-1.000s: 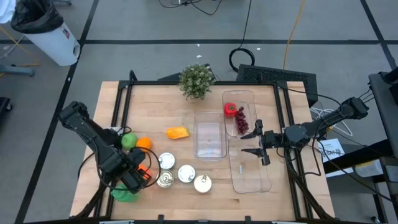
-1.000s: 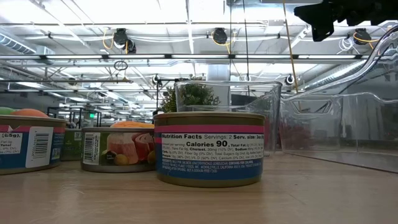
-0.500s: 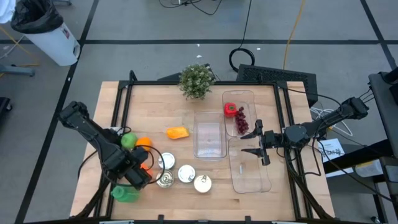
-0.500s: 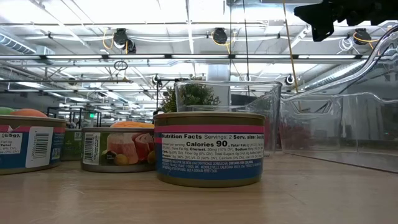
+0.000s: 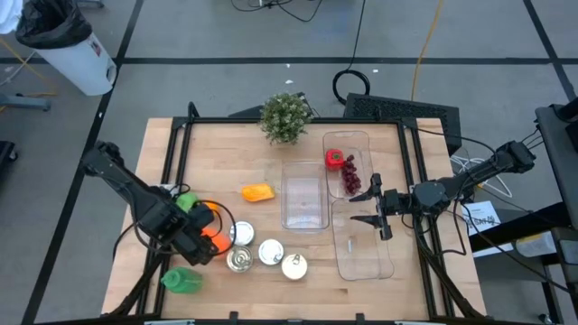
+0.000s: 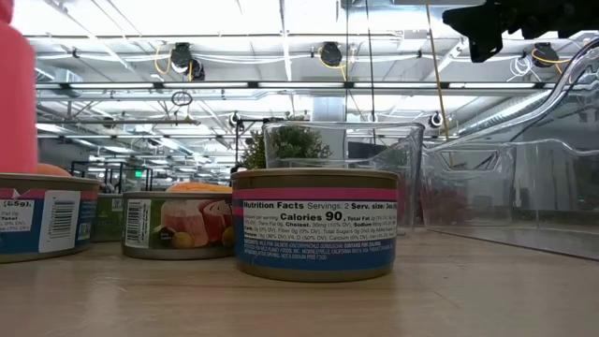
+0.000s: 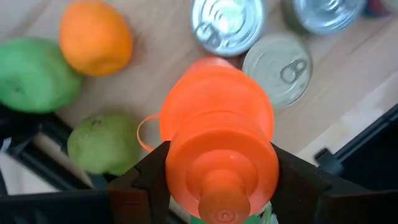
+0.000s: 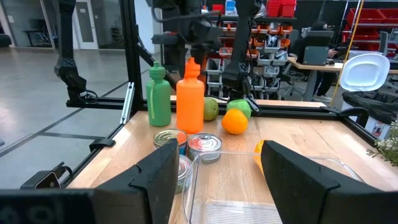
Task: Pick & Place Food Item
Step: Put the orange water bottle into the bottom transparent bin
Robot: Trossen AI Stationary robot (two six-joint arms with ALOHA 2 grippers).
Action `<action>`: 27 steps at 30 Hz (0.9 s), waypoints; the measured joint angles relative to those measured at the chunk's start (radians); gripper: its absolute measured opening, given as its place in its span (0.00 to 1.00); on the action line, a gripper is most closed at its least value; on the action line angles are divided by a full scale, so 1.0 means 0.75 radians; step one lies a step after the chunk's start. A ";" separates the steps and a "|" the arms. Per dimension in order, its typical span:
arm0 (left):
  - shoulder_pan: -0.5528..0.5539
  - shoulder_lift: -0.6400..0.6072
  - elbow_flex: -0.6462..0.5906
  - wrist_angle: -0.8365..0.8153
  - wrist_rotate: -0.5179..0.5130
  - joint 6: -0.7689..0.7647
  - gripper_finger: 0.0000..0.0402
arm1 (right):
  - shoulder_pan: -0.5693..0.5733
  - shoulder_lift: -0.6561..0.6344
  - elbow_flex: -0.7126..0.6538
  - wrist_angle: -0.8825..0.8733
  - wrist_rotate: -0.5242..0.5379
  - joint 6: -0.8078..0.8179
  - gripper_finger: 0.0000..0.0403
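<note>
My left gripper (image 5: 209, 241) is shut on an orange squeeze bottle (image 8: 190, 93), which stands upright among the items on the table's left side. In the low view the orange bottle (image 6: 16, 84) shows at the left edge behind a can. A green bottle (image 8: 159, 94) stands upright just beside it, toward the near edge (image 5: 183, 280). An orange (image 7: 95, 37), a green apple (image 7: 31, 74) and a green pear (image 7: 102, 143) lie on the wood nearby. My right gripper (image 5: 368, 206) hovers open over the clear trays and touches nothing. My left gripper holds the orange bottle by its cap end (image 7: 186, 165), pinched between the two fingers (image 7: 149, 183), one on each side. The fingers come from above, pointing down. The bottle hangs upright below them; whether its base rests on the table I cannot tell.
Several cans (image 5: 271, 252) sit close to the right of the orange bottle. A yellow-orange food item (image 5: 257, 191) lies mid-table. Clear containers (image 5: 304, 200) and trays (image 5: 366, 244) fill the right half; one tray (image 5: 336, 144) holds a red fruit and dark grapes. A potted plant (image 5: 286, 117) stands at the far edge.
My left gripper has carried the orange bottle, still upright, toward the table's far edge and away from the green bottle. The bottle has come into the low view's left edge, where it did not show before. The right arm has kept still.
</note>
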 joint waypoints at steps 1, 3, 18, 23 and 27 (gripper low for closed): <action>0.000 -0.010 0.000 0.016 -0.025 0.007 0.50 | -0.001 0.000 0.000 0.000 0.000 0.000 0.53; 0.004 -0.024 0.001 0.044 -0.061 0.013 0.50 | 0.000 0.000 0.000 0.000 0.000 0.000 0.53; 0.286 -0.021 0.093 0.119 0.045 0.570 0.50 | -0.001 0.121 0.000 0.138 0.001 -0.010 0.53; 0.366 -0.020 0.249 0.141 -0.057 0.763 0.50 | -0.002 0.176 0.000 0.206 0.007 -0.020 0.53; 0.440 0.017 0.353 0.143 -0.100 0.877 0.50 | -0.002 0.240 0.008 0.261 0.008 -0.080 0.54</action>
